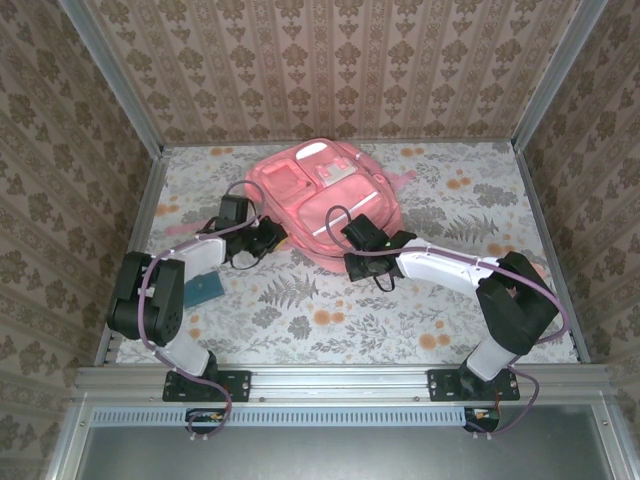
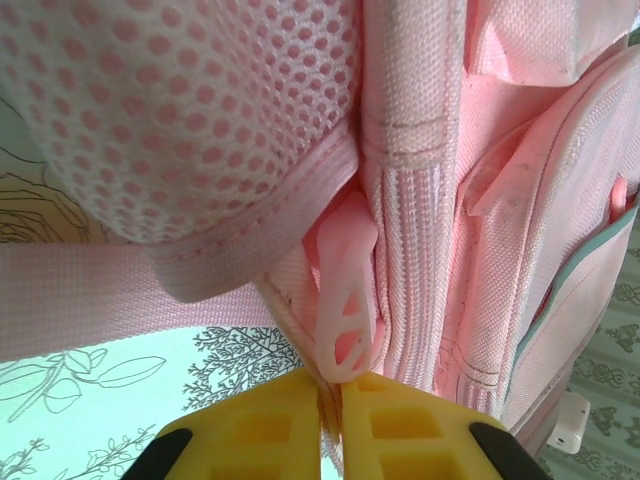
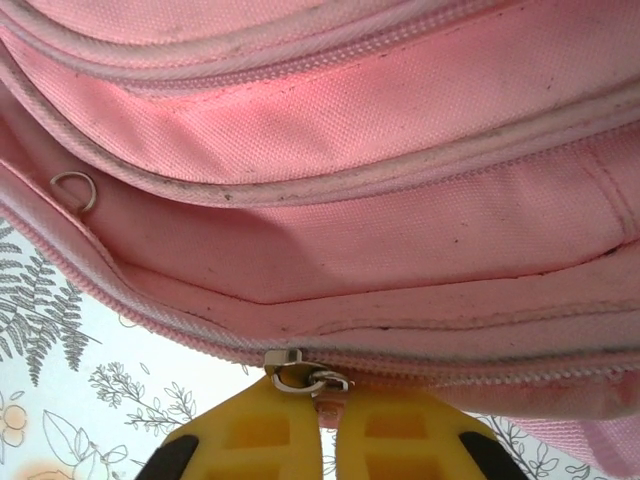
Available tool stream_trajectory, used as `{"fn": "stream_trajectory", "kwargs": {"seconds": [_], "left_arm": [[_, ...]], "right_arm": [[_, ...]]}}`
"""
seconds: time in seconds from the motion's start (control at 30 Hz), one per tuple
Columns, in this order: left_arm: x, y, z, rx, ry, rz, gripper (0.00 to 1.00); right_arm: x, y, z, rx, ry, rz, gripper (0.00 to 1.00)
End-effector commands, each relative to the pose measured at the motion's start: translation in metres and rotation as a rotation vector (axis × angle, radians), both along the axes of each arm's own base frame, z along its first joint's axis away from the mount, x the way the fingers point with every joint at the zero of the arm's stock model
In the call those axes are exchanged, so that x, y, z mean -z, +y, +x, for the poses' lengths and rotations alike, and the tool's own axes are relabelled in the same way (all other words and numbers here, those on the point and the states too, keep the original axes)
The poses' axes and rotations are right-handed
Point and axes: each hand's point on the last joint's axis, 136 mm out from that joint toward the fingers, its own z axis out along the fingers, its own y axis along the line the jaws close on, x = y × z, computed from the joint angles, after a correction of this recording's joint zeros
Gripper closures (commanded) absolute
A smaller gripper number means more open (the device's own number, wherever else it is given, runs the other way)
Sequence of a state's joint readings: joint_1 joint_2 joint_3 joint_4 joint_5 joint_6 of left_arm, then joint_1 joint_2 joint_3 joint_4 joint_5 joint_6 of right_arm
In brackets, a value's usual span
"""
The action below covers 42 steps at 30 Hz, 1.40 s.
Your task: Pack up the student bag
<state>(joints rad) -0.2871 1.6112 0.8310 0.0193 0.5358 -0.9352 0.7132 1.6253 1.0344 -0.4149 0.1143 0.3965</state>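
While left gripper [image 2: 330,398] pinches student bag [image 1: 320,190] seam, right gripper [image 3: 328,402] clamps the zipper pull [image 3: 305,378], track running left-right across frame just above fingertips.

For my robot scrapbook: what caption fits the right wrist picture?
Right gripper shut on the zipper pull of the pink student bag.

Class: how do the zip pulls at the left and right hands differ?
At the left hand, the pink pull is plastic with holes; at the right hand, the metal pull is silver. The pink pull is a long tab; the metal pull a slider with a ring. Both are on the student bag.
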Motion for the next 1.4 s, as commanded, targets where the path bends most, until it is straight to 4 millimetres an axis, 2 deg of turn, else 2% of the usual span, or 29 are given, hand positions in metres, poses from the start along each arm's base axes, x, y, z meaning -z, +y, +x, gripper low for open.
{"fn": "stream_trajectory", "kwargs": {"seconds": [0.0,0.17,0.3,0.47,0.6,0.77,0.97,1.17,1.37], "left_arm": [[-0.017,0.005,0.016,0.009,-0.063,-0.001,0.85],[-0.028,0.016,0.012,-0.019,-0.076,0.009,0.63],[-0.036,0.034,-0.004,-0.068,-0.075,0.047,0.43],[-0.036,0.048,-0.031,-0.128,-0.051,0.057,0.33],[-0.034,0.044,-0.044,-0.164,-0.025,-0.026,0.31],[-0.034,0.035,-0.049,-0.203,0.006,-0.1,0.31],[-0.035,0.026,-0.041,-0.213,0.014,-0.137,0.34],[-0.011,0.019,-0.047,-0.233,0.073,-0.1,0.39],[-0.002,0.01,-0.035,-0.223,0.076,-0.112,0.48]], "right_arm": [[-0.009,0.009,-0.003,-0.042,0.0,0.053,0.98],[-0.017,0.037,-0.005,-0.081,0.02,0.189,1.0],[-0.027,0.076,-0.003,-0.122,0.034,0.316,1.0],[-0.038,0.123,0.006,-0.168,0.049,0.404,1.0],[-0.045,0.155,0.01,-0.214,0.055,0.443,1.0],[-0.049,0.17,0.015,-0.213,0.065,0.47,1.0],[-0.05,0.175,0.01,-0.221,0.073,0.473,1.0],[-0.046,0.175,0.007,-0.214,0.079,0.457,1.0],[-0.037,0.167,0.001,-0.197,0.075,0.376,1.0]]}}
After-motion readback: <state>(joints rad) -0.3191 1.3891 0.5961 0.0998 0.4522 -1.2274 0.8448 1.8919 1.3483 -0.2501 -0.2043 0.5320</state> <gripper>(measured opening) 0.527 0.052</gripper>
